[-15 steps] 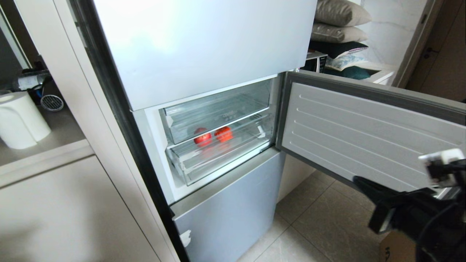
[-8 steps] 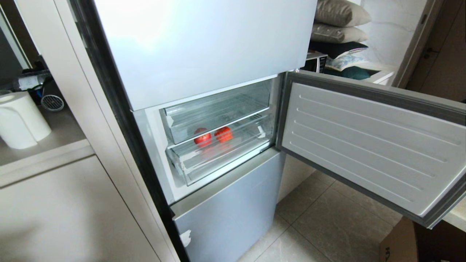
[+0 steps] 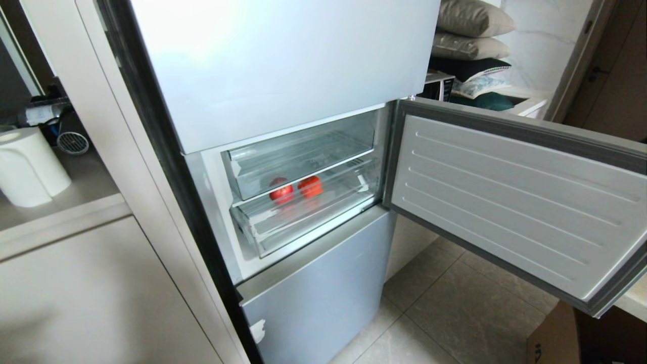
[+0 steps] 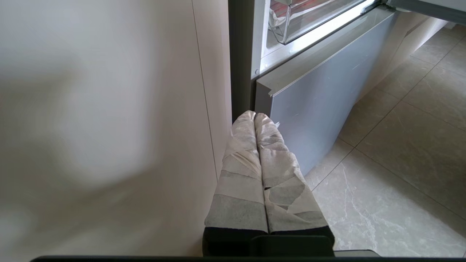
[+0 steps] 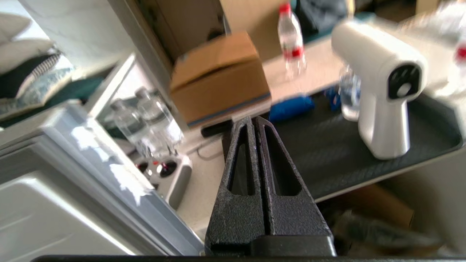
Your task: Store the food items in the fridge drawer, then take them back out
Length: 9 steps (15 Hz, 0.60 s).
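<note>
Both pairs of jaws are pressed fully together and hold nothing. Our left gripper (image 4: 254, 115), its fingers wrapped in pale tape, hangs low beside the cabinet side panel (image 4: 109, 109), near the bottom fridge door (image 4: 309, 109), touching neither. Our right gripper (image 5: 253, 120) points away from the fridge, toward a counter with a cardboard box (image 5: 218, 76), water bottles and a white handheld device (image 5: 382, 91); it touches none of them.

What has changed: a second ago our right arm showed at the lower right of the head view, below the open fridge door (image 3: 505, 202); now it is gone from that view, swung off to the right. The fridge itself has not moved.

The red fruit (image 3: 281, 192) and the orange-red fruit (image 3: 310, 186) sit side by side, left of centre, in the fridge drawer (image 3: 303, 222), under the upper clear drawer (image 3: 298, 156).

We judge the storing done. Taking the fruits out has not begun, and our right arm must come back for that.
</note>
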Motion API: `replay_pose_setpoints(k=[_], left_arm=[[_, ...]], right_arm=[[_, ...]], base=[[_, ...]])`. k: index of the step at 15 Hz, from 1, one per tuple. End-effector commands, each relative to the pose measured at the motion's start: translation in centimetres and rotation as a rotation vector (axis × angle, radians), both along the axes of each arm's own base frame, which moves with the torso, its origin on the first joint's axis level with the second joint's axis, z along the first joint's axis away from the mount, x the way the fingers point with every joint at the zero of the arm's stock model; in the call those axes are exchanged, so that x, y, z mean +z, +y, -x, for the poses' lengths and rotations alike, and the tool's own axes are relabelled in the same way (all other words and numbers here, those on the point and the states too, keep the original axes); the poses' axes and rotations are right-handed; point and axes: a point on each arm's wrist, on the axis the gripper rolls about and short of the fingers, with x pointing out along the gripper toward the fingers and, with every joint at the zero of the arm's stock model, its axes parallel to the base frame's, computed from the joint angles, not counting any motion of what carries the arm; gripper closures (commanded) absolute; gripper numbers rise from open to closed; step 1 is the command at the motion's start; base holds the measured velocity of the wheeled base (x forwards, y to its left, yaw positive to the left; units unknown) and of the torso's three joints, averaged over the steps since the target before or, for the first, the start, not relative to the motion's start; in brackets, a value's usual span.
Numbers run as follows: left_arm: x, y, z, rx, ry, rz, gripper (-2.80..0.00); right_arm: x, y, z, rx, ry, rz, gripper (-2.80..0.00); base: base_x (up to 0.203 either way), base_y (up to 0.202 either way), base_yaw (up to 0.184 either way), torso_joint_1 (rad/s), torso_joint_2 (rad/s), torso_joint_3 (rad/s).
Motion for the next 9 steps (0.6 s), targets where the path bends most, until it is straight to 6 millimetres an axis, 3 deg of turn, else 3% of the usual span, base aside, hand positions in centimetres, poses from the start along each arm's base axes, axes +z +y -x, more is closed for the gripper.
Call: replay_pose_setpoints(k=[1,5,9], left_arm=[[0.0,0.0,0.0,0.001,0.003,-0.001,0.00],[0.0,0.0,0.0,0.001,0.003,-0.001,0.00],[0.0,0.0,0.0,0.001,0.002,0.000,0.00]], right_arm=[[-1.5,-5.3,-0.8,0.030,0.018,-0.150,0.00],[-1.8,-11.0,-6.2,0.244,0.007,-0.216,0.00],[-1.4,-13.4,-11.6,0.470,0.007,-0.198,0.00]], base=[[0.000,0.000,0.000,0.000,0.00,0.000],[0.000,0.000,0.000,0.000,0.00,0.000],[0.000,0.000,0.000,0.000,0.00,0.000]])
